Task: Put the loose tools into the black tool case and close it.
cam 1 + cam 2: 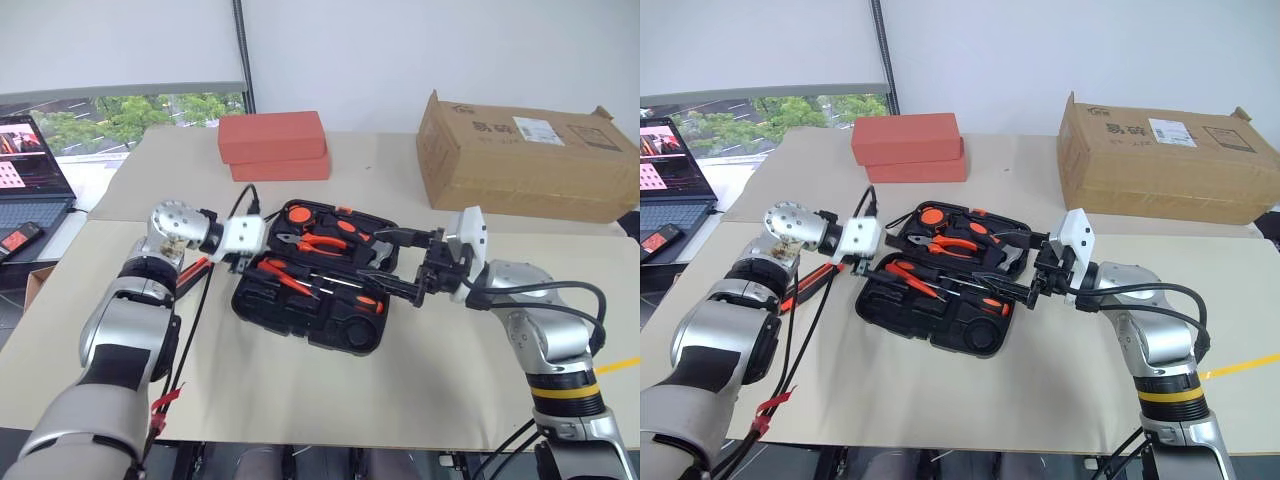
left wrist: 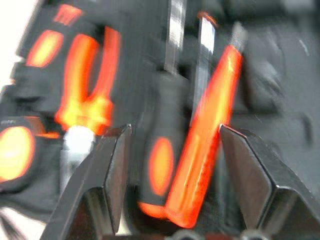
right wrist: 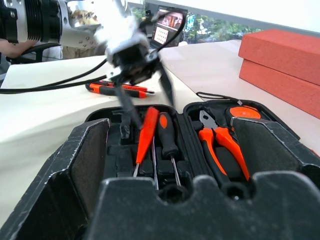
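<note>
The black tool case (image 1: pixel 320 300) lies open mid-worktop with screwdrivers and the orange tester pen (image 3: pixel 146 134) inside. The left tool (image 3: pixel 145 87) hovers over them, fingers spread and empty; the right tool (image 1: pixel 400 265), wide open, brackets the case's edge. One utility knife is left on the worktop, and the lid needs closing.

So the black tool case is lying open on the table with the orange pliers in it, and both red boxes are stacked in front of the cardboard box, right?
Not quite. The black tool case does lie open with the orange pliers in it, but the red boxes are stacked well to the left of the cardboard box, not in front of it. The left eye view shows this.
</note>
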Controlling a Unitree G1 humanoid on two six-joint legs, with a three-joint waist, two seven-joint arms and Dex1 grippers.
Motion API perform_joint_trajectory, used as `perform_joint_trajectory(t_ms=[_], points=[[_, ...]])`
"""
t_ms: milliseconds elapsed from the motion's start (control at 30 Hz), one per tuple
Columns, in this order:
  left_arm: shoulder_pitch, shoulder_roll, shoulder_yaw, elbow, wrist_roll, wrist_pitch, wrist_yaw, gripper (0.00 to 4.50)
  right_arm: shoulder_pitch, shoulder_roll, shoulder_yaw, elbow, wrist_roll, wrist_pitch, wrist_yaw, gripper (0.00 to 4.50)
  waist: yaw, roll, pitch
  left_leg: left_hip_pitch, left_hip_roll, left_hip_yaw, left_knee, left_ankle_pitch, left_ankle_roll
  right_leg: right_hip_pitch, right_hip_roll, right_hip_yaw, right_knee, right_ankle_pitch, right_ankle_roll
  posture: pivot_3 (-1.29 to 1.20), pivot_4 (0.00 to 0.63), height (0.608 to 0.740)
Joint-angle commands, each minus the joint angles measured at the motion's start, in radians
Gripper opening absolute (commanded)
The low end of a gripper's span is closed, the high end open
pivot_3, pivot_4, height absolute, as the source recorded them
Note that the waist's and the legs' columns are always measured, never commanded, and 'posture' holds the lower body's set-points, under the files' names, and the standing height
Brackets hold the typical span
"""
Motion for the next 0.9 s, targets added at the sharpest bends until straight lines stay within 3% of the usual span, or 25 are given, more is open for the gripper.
perform_joint_trajectory(t_ms=[33,133,300,400,600,733,900], points=[[-0.003,0.031,0.06,-0.068,-0.096,0.123,-0.12,3.02,-0.012,-0.001,-0.015,-0.01,-0.004,-0.03,-0.009,4.5,-0.001,0.0,0.0,0.0,0.0,0.0,0.0,0.001,-0.001,0.0,0.0,0.0,0.0,0.0,0.0,0.0,0.15,0.711],[0.068,0.069,-0.009,-0.155,-0.127,0.175,-0.146,3.02,-0.011,-0.001,-0.014,-0.003,-0.006,-0.034,-0.005,4.5,-0.012,0.0,0.0,0.002,0.0,0.002,0.0,0.003,-0.006,0.0,0.0,0.002,0.001,0.0,0.0,0.0,0.15,0.711],[0.157,0.014,0.032,-0.272,-0.137,0.193,-0.049,3.02,-0.02,0.007,-0.002,0.018,-0.014,-0.051,0.007,4.5,-0.002,0.0,0.0,0.002,0.0,0.001,0.0,0.004,-0.007,0.0,0.001,0.001,0.002,0.0,0.0,0.0,0.15,0.711],[0.232,-0.047,0.05,-0.388,-0.135,0.273,0.133,2.34,-0.024,0.017,0.008,0.023,-0.019,-0.059,0.006,4.5,0.005,0.0,0.0,0.002,0.0,0.0,0.001,0.004,-0.006,0.001,0.0,0.001,0.002,0.0,0.0,0.0,0.15,0.711],[0.407,-0.077,0.054,-0.748,-0.081,0.514,0.438,0.05,-0.006,0.024,0.012,0.004,-0.023,-0.057,0.003,4.5,-0.005,0.0,0.0,0.001,0.0,0.0,0.0,0.004,-0.006,0.001,0.0,0.002,0.002,0.0,0.0,0.0,0.15,0.711],[0.534,-0.019,-0.017,-0.945,0.006,0.608,0.476,0.05,0.0,0.026,0.014,-0.002,-0.024,-0.057,0.0,4.5,-0.005,0.0,0.0,0.003,0.0,0.0,0.0,0.004,-0.007,0.001,0.0,0.002,0.002,0.0,0.0,0.0,0.15,0.711],[0.639,0.011,-0.03,-1.147,-0.016,0.748,0.491,0.05,0.001,0.025,0.014,0.0,-0.026,-0.06,-0.001,4.5,0.001,0.001,0.0,0.005,0.0,0.001,0.0,0.004,-0.007,0.002,0.0,0.003,0.003,0.0,0.0,0.0,0.15,0.711]])
